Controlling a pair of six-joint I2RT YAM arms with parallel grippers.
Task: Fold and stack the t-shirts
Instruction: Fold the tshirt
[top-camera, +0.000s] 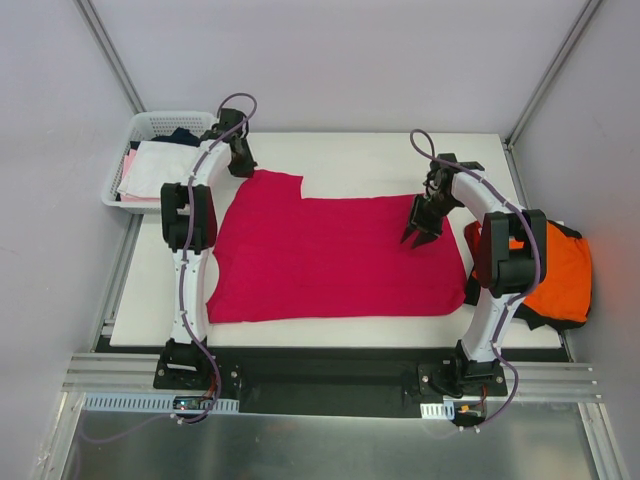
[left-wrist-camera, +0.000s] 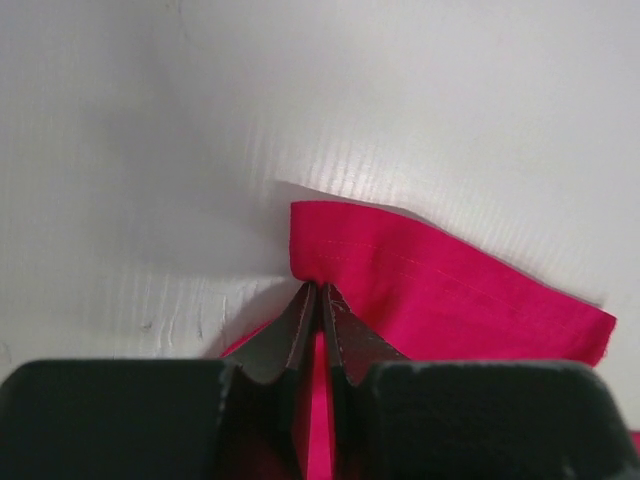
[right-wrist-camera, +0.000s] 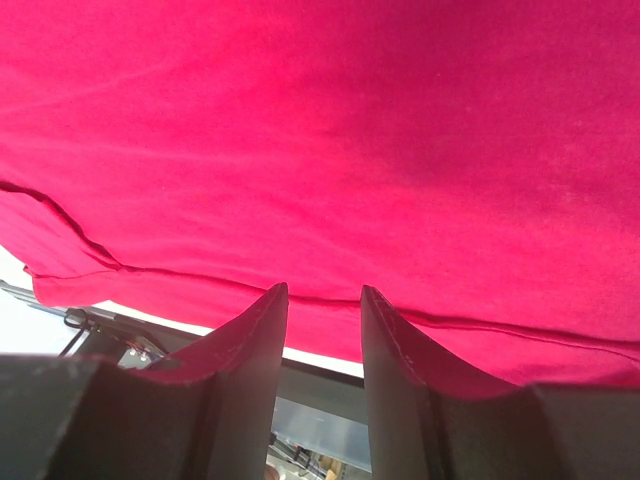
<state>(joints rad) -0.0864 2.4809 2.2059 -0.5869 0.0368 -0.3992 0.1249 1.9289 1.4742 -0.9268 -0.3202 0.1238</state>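
Left gripper (left-wrist-camera: 320, 290) is pinched closed on the far-left sleeve corner of the crimson t-shirt (top-camera: 330, 260), which is spread flat with its long axis running left to right. Right gripper (top-camera: 421, 235), jaws apart and empty, hovers over the shirt's right end. An orange t-shirt (top-camera: 560, 275) lies beyond that end.

Plain crimson t-shirt (top-camera: 330, 262); orange t-shirt (top-camera: 566, 280); white mesh basket (top-camera: 165, 117)

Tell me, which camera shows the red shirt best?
The top view: it shows nearly the whole red shirt spread on the table. The left wrist view shows only one corner, pinched between the left fingers. The right wrist view is filled with close-up red cloth and a hem.
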